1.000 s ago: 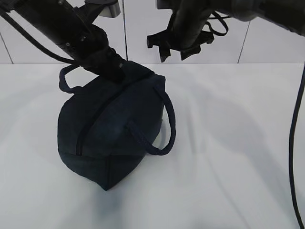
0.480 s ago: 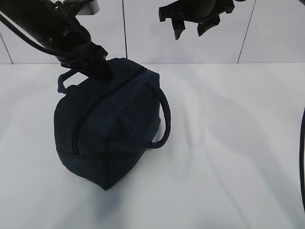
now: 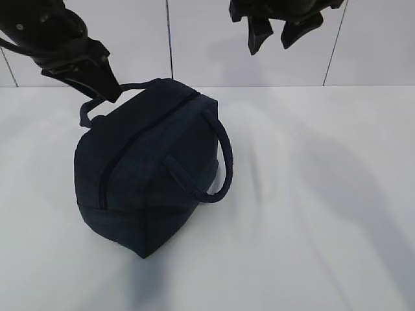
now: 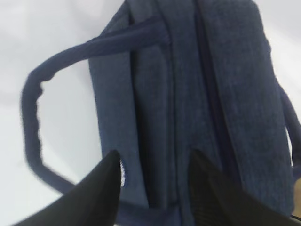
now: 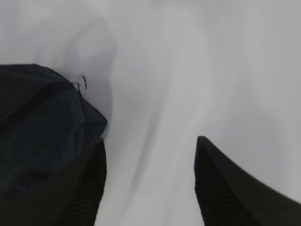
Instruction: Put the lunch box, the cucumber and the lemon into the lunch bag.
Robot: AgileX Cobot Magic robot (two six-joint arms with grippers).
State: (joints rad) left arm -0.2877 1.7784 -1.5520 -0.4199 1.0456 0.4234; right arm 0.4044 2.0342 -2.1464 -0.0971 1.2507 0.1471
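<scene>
Both grippers (image 3: 104, 81) (image 3: 280, 35) are hovering with jaws wide, empty; the zipped bag (image 3: 146, 168) is risking toppling if snagged.

The lunch bag (image 3: 149, 175) is of dark navy cloth, matt, with a fine woven grain; its loop handles (image 4: 33, 117) are of thicker ribbed webbing; the zipper pull ring (image 5: 83, 83) looks like thin shiny metal; the worktop (image 3: 311, 214) is smooth, white and slightly glossy with soft reflections; the left pincer (image 4: 155, 188) fingers (image 4: 101, 193) look like black matt plastic.
</scene>
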